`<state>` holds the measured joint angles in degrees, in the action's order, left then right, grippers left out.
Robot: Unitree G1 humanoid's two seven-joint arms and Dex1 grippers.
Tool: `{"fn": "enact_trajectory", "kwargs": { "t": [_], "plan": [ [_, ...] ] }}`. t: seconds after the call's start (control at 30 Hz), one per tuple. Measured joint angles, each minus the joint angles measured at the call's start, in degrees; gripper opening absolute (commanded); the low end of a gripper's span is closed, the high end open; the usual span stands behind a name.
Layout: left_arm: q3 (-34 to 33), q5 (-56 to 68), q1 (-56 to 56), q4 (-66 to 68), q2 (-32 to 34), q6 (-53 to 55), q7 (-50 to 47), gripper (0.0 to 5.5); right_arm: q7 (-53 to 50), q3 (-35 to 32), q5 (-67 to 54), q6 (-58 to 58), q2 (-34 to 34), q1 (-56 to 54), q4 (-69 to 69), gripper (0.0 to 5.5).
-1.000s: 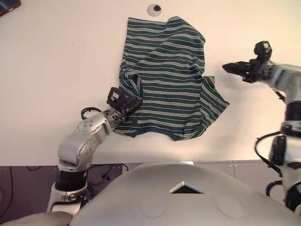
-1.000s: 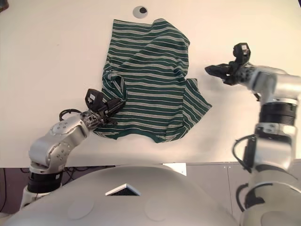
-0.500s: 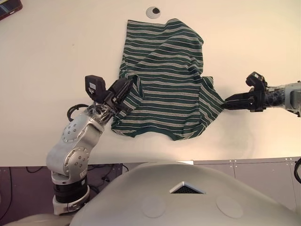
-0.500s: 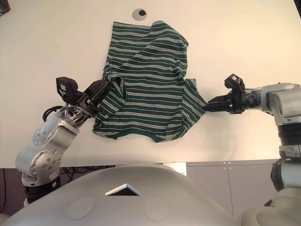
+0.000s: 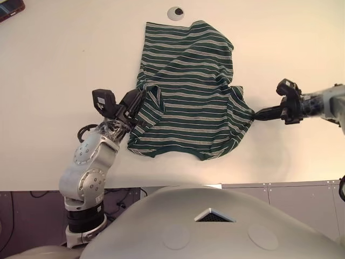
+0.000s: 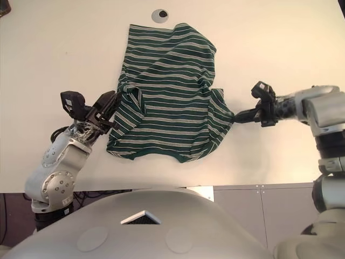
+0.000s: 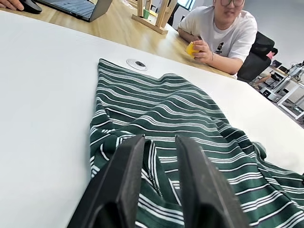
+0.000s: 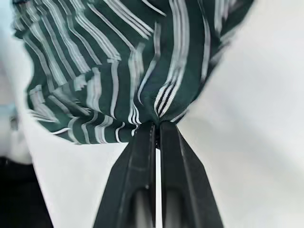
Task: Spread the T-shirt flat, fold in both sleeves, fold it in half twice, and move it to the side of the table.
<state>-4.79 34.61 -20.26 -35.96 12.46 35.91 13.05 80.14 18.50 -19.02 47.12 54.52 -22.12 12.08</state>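
T-shirt (image 5: 188, 91) mostly flat, its right edge in right claw (image 5: 255, 114)

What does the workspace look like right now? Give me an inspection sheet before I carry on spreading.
Surface: white table, shirt lying near its middle.
Job's things: T-shirt, green striped, mostly flat, left sleeve folded in.
Clutter: small round disc by the shirt's far edge; dark flat object at the far left corner.
Grippers: left gripper, fingers apart over the shirt's left edge; right gripper, fingers shut on the shirt's right edge.
Cables: black loop beside the left arm.
Surroundings: wooden desk with a laptop beyond the table.
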Motion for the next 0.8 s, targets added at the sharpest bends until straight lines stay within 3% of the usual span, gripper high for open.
{"fn": "enact_trajectory", "kwargs": {
  "t": [0.2, 0.47, 0.73, 0.8],
  "plan": [
    [1.3, -0.8, 0.1, 0.5, -0.5, -0.7, -0.1, 1.15, 10.3, 4.6, 0.8, -2.6, 0.4, -5.6, -8.9, 0.04],
    [2.4, -0.7, 3.2, 1.9, 0.7, 0.6, 0.7, 1.15, 1.7, 9.0, 1.0, 0.5, -9.5, -4.4, -17.0, 0.04],
    [4.1, -2.1, 2.7, 3.3, 0.6, 0.6, 0.6, 1.15, -7.9, 10.4, 2.7, 2.7, -15.8, -3.8, -16.2, 1.49],
    [4.7, -3.1, 2.8, 4.2, 0.5, 0.1, 0.5, 1.15, -8.8, 10.2, 2.6, 3.2, -16.9, -4.6, -16.2, 1.54]
  ]
}}
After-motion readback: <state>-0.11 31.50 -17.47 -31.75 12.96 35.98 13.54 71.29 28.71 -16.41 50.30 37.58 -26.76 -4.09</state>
